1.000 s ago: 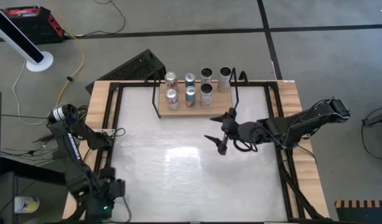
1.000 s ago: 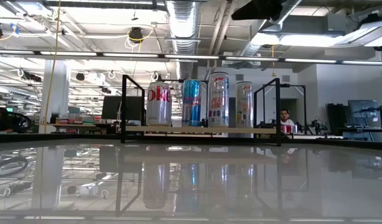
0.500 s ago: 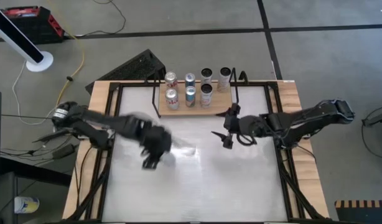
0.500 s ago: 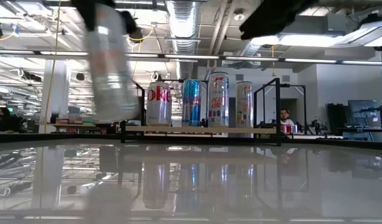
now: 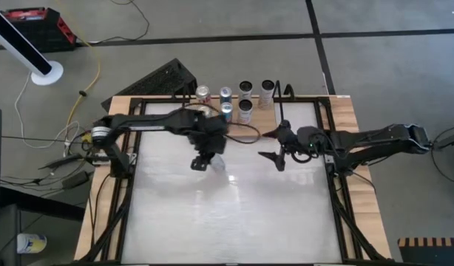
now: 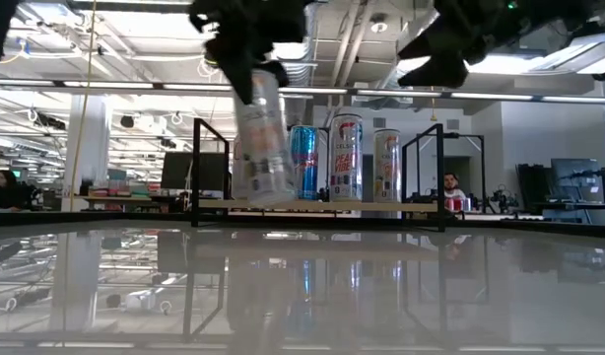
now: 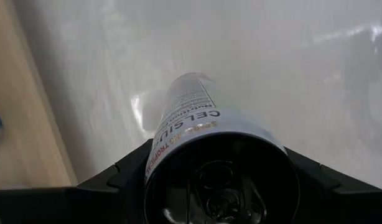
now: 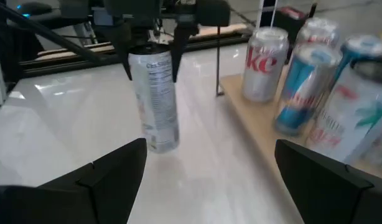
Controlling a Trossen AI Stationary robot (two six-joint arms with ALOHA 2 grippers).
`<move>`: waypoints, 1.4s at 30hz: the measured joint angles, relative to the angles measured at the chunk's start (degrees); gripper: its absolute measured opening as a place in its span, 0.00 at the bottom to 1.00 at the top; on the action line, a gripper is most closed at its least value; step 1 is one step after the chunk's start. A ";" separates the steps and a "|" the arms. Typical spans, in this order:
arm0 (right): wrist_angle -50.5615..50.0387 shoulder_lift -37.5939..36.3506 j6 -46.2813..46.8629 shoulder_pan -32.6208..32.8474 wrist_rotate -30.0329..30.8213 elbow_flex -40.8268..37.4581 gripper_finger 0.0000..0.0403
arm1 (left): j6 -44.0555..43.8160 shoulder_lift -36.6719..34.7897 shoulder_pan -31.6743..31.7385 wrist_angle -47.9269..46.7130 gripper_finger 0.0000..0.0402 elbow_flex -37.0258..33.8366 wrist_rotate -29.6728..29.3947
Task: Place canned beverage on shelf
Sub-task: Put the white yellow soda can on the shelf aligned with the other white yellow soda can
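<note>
My left gripper [image 5: 203, 160] is shut on a white Celsius can [image 6: 261, 138], held in the air in front of the shelf's left end; the can also shows in the right wrist view [image 8: 155, 99] and the left wrist view [image 7: 191, 118]. The shelf [image 5: 261, 117], a light-wood board with black end rails, stands at the table's far edge and bears several upright cans [image 6: 346, 158]. My right gripper [image 5: 276, 149] is open and empty, to the right of the held can and in front of the shelf's right end. My left gripper pinches the can's top end [image 7: 155, 163] between its two fingers [image 7: 122, 177], one on each side of the wall just below the rim. The fingers come from above, pointing down. The can hangs below them, tilted, its bottom [image 6: 273, 197] clear of the table.
The white tabletop [image 5: 234, 214] stretches toward the near edge, with wooden slats and black rails at its left [image 5: 120, 125] and right [image 5: 345, 125] sides. A Coke can [image 8: 264, 62] and a blue can [image 8: 303, 87] stand on the shelf close to my left gripper.
My left arm has swung from the table's near-left corner toward the far edge and the shelf, carrying the white can in the air; the can is tilted now. My right gripper has moved a little toward the right and far edges and has stayed open.
</note>
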 joint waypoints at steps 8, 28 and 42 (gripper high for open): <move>2.71 -0.52 3.98 7.98 9.84 -3.68 0.94 | 2.65 12.87 -1.90 -7.07 0.58 14.09 -0.47; 12.05 4.74 -4.51 8.62 10.18 -3.72 0.94 | 0.66 14.16 -1.92 -15.61 0.83 18.77 -0.87; 18.45 21.90 -7.83 7.11 5.63 7.98 0.94 | -5.38 -9.43 3.34 -7.51 0.83 0.88 -1.09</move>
